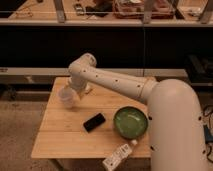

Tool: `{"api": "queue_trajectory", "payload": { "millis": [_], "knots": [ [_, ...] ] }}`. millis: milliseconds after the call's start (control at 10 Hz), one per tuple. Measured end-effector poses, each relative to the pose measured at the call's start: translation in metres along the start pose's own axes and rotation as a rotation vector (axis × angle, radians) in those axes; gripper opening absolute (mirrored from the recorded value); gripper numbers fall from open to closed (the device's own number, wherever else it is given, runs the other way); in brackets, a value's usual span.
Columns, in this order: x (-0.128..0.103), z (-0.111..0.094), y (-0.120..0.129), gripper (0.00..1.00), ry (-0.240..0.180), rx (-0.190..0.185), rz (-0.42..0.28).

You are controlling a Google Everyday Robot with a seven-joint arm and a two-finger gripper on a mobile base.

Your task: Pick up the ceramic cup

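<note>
On the wooden table (60, 135) sit 1 ceramic cup (66, 97) near the left edge, 1 black block (94, 122) at the middle, 1 green plate (130, 122) and 1 white bottle (118, 156) at the front edge. The gripper (78, 90) hangs just beside the cup; its jaw state cannot be told.

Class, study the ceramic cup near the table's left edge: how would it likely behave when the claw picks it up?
The ceramic cup looks small and rigid, so probably light and won't deform. It tapers toward the base, so a nudge might tip it. It sits near the table edge, where a fall could break it. The claw is beside the cup.
</note>
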Motion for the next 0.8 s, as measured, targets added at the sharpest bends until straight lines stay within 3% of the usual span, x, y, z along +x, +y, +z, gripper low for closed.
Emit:
{"api": "queue_trajectory", "payload": {
  "millis": [200, 400, 600, 700, 800],
  "knots": [
    [0.001, 0.023, 0.001, 0.63, -0.026, -0.022, -0.007],
    [0.004, 0.044, 0.012, 0.43, -0.045, -0.06, -0.016],
    [0.009, 0.045, 0.011, 0.26, -0.053, -0.065, -0.015],
    [0.012, 0.039, 0.007, 0.17, -0.054, -0.055, -0.017],
    [0.014, 0.018, -0.005, 0.04, -0.061, -0.023, -0.022]
  ]
}}
